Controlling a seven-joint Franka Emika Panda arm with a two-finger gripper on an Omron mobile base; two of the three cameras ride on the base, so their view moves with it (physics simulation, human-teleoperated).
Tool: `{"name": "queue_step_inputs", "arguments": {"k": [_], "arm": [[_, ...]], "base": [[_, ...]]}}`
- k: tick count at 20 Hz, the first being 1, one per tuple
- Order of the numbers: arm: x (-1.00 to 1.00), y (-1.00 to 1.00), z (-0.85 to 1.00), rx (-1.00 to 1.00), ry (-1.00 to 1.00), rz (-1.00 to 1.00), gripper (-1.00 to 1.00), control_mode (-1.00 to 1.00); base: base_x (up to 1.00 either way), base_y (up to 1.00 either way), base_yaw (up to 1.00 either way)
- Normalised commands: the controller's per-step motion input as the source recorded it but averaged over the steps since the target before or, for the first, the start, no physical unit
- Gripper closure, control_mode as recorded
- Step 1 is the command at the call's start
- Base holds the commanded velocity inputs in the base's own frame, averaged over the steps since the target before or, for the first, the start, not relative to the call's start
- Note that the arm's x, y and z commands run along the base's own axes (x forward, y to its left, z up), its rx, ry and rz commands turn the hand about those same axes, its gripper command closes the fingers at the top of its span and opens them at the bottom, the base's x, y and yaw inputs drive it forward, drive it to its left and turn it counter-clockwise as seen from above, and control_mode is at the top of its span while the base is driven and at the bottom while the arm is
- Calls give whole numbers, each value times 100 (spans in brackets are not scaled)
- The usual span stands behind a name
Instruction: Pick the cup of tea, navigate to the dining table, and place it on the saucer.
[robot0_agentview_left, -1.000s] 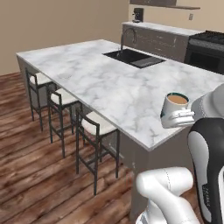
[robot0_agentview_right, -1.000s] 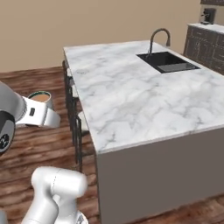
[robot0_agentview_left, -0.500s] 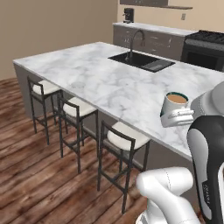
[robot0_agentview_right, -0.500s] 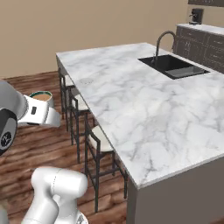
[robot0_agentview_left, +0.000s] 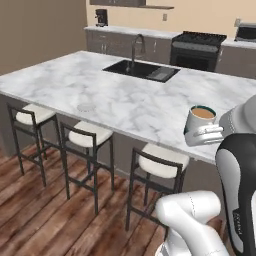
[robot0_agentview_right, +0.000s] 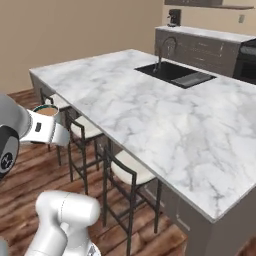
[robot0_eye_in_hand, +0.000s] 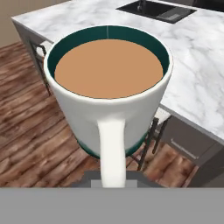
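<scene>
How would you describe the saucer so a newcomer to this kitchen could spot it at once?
Start at the big marble dining table with the black sink. Move to its near edge, above the row of stools. There lies the saucer, a small, pale, round dish. It is flat and almost blends into the marble, unlike the recessed dark sink.

Wood plank floor (robot0_agentview_left: 45, 210), beige walls (robot0_agentview_left: 40, 30) (three stools (robot0_agentview_left: 85, 135) lined up).

The cup of tea (robot0_agentview_left: 201, 123), white with a green rim, is held upright in my gripper off the marble counter (robot0_agentview_left: 130, 100) edge; the pale saucer (robot0_agentview_left: 86, 107) lies flat near that counter's stool-side edge.
</scene>
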Motion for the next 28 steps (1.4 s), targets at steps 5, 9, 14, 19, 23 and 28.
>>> {"name": "queue_step_inputs", "arguments": {"k": [5,9,14,19,23,28], "arm": [[0,0,0,0,0,0,100,100],[0,0,0,0,0,0,100,100],[0,0,0,0,0,0,100,100],[0,0,0,0,0,0,100,100],[0,0,0,0,0,0,100,100],[0,0,0,0,0,0,100,100]], "base": [[40,100,-45],[47,100,-44],[33,100,-55],[15,100,-58],[20,100,-57],[40,84,-43]]}}
